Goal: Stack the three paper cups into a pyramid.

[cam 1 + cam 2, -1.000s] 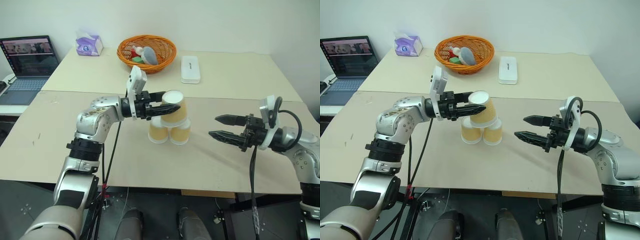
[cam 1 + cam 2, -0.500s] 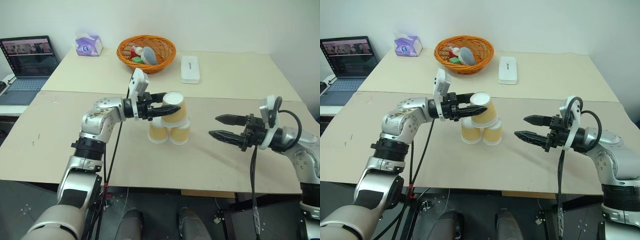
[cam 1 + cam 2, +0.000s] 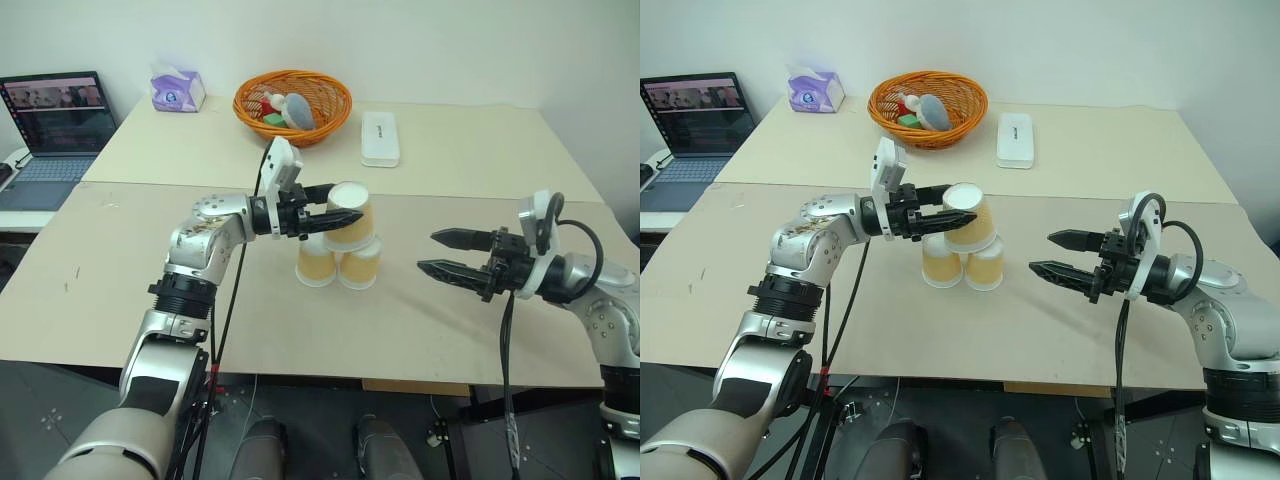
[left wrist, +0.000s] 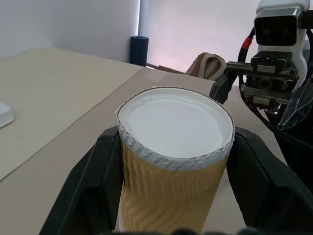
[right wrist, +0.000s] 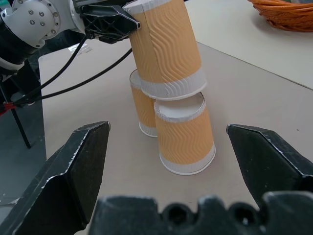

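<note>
Two paper cups stand upside down, side by side, in the middle of the table. A third paper cup sits upside down across their bases and leans a little. My left gripper reaches in from the left and is level. Its fingers lie against both sides of this top cup. My right gripper hovers open to the right of the stack, apart from it and pointing at it. In the right wrist view the tilted top cup rests over the two lower ones.
An orange basket with small items, a white box and a tissue box stand at the back of the table. A laptop is at the far left. Bare table lies in front of the cups.
The left elbow has drifted slightly toward the middle. The top cup, both lower cups and the right gripper stay where they were.
</note>
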`<state>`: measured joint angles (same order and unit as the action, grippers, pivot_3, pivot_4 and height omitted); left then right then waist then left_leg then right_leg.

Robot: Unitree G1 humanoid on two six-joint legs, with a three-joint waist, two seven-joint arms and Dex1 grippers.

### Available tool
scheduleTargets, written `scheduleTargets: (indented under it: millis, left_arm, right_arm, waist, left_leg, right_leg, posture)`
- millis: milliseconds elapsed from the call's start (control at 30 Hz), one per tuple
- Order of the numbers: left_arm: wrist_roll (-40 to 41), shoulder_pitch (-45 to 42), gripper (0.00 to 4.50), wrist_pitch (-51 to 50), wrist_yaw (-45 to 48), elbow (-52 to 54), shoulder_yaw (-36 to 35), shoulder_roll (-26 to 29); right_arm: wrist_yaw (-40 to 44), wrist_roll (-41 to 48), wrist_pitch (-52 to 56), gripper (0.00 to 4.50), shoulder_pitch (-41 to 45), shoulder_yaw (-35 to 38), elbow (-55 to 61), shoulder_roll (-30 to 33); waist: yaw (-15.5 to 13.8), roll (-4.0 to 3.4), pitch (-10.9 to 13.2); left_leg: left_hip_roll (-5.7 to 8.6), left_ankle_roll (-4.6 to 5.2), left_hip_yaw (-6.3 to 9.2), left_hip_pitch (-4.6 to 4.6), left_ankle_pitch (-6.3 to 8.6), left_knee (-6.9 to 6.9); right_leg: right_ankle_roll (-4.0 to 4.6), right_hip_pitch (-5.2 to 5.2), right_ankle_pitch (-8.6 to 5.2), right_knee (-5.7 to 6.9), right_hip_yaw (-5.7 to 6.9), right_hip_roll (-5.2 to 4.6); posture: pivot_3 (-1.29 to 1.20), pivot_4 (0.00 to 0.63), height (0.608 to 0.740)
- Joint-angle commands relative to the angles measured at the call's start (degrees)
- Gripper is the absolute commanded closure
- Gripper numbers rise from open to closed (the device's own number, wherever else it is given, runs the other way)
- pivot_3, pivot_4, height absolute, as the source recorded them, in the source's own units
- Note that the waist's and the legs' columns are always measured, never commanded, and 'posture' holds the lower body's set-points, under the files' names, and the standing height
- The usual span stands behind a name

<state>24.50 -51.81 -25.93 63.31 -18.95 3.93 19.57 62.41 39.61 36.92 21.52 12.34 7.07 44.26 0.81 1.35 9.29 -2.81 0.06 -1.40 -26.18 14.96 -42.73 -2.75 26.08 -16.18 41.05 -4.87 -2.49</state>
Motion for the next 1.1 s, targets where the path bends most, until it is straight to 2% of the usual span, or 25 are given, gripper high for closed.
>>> scheduleTargets:
  millis: [33, 433, 633, 767, 933, 1100]
  left_arm:
    - [-0.24, -2.05, 0.09, 1.14, -0.43, 0.95, -0.94, 0.21]
    - [5.25, -2.51, 0.09, -4.25, -7.53, 7.53, -7.38, -0.32]
    - [15.69, -1.69, 0.09, -16.13, -14.78, 18.14, -14.33, 1.04]
    - [19.53, 0.21, 0.09, -20.72, -21.81, 22.68, -18.75, 1.97]
    - [20.01, 7.82, 0.09, -23.4, -33.6, 29.67, -23.37, 1.76]
    - [15.68, 20.55, 0.09, -21.7, -45.15, 36.22, -25.8, 0.12]
  right_arm:
    - [0.23, 0.93, -0.34, 0.0, 1.1, 1.31, 0.62, 0.8]
    - [0.63, 0.54, -0.9, 0.0, 1.6, 0.83, -0.5, 0.51]
    - [1.18, 0.42, -1.28, 0.0, 2.48, 0.97, -1.77, 0.65]
    - [1.47, -0.08, -1.77, 0.0, 3.39, 0.17, -2.67, 0.02]
    - [0.89, -1.08, -2.7, 0.0, 2.74, -0.3, -2.48, -0.75]
    - [-3.6, -2.9, -5.72, 0.0, 1.09, 2.89, -2.77, -2.22]
  waist:
    - [0.0, 0.0, 0.0]
    - [0.02, 0.0, 0.0]
    - [0.04, 0.0, 0.0]
    - [0.07, 0.0, 0.0]
    - [0.17, 0.0, 0.0]
    - [-0.04, 0.0, 0.0]
  left_leg:
    - [0.0, 0.0, 0.0, 0.0, 0.0, 0.0]
    - [0.0, 0.0, 0.01, 0.0, 0.0, 0.0]
    - [-0.01, 0.0, 0.03, 0.0, 0.0, -0.01]
    - [-0.02, 0.0, 0.04, 0.01, 0.0, -0.02]
    - [-0.02, 0.0, 0.05, 0.03, 0.0, -0.01]
    - [-0.02, -0.01, 0.07, 0.03, 0.0, -0.01]
  right_leg:
    - [0.0, 0.0, 0.0, 0.0, 0.0, 0.0]
    - [0.0, 0.0, 0.0, 0.01, 0.0, 0.0]
    - [0.0, 0.0, 0.0, 0.02, 0.0, 0.0]
    - [0.0, 0.0, 0.0, 0.03, 0.0, -0.01]
    - [0.0, -0.01, 0.0, 0.04, -0.02, -0.02]
    - [0.01, 0.0, 0.01, 0.05, -0.02, -0.05]
  posture:
    - [0.0, 0.15, 0.675]
    - [0.0, 0.15, 0.675]
    - [0.0, 0.15, 0.675]
    - [0.0, 0.15, 0.675]
    - [0.0, 0.15, 0.675]
    - [0.0, 0.15, 0.675]
